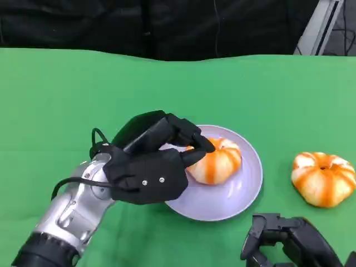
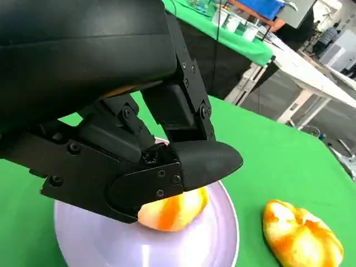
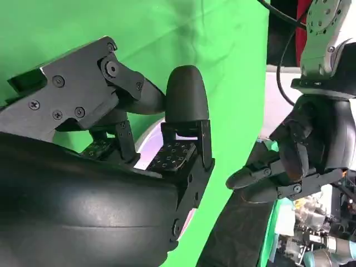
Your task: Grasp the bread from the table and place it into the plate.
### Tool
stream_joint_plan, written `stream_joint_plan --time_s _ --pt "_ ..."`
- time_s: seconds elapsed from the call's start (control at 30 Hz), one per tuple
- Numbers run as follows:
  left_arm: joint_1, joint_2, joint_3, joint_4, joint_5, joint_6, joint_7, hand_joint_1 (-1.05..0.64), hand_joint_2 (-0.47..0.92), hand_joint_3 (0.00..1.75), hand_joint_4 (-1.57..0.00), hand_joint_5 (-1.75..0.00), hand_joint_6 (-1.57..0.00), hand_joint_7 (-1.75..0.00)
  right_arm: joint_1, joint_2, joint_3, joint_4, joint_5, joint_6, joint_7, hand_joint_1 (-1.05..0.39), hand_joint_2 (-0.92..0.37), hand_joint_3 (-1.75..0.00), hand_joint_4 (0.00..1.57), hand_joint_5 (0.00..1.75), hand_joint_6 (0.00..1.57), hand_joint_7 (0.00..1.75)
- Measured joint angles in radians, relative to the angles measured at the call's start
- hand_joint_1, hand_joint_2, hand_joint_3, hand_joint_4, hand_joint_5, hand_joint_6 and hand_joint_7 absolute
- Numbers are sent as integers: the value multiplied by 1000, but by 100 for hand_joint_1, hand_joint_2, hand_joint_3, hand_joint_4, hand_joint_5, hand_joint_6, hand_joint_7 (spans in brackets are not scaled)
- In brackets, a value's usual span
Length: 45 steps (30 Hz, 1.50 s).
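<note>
Left hand half open at the orange-striped round bread, already resting in the lavender round plate: it should lift straight away.

Left forearm: a silver metal tube with a black cuff at its lower end and thin black cables looping beside the wrist. Left hand: matte black, with a rounded glossy shell, blocky fingers and small silver screws. Right hand: also black, angular segments, rounded fingertips, dimpled pads and dark screws along the links.
</note>
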Motion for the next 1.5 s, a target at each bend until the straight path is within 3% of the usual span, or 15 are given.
stream_joint_plan --time_s 0.2,0.23,0.47,0.77,0.93,1.03,1.17,1.5 --pt "96 9 75 -85 -102 16 -27 -83 92 76 -78 0 -107 -7 -3 0 -2 0 4 0 2 -9 -59 -102 87 142 88 117" --pt "98 11 77 -85 -103 18 -30 -81 92 75 -83 -2 -106 -6 -3 0 -2 0 4 0 2 -9 -59 -102 86 142 88 117" --pt "229 -33 180 -113 -351 -80 -87 -79 92 74 -84 -1 -105 -4 7 0 0 -1 13 -1 11 -9 -59 -101 86 144 87 118" --pt "321 -86 211 -166 -504 -124 -167 -77 92 53 -86 -1 -84 0 4 0 -2 0 14 -1 13 -10 -59 -100 86 143 88 118" --pt "393 -120 221 -202 -560 -138 -186 -77 92 50 -89 -2 -80 0 4 -1 -2 -1 12 -1 11 -9 -60 -99 86 142 88 118" --pt "415 -130 231 -209 -592 -152 -205 -76 92 45 -91 -2 -69 0 6 0 -1 -5 13 0 12 -9 -60 -99 86 142 88 118" --pt "479 -159 233 -198 -623 -176 -236 -74 92 44 -94 -3 -65 0 11 -1 -1 -11 16 2 13 -10 -60 -99 86 143 87 118" --pt "535 -208 270 -23 -638 -391 -292 -71 92 42 -100 -5 -68 -2 12 -1 -1 -25 15 2 10 -10 -58 -104 87 143 87 118"
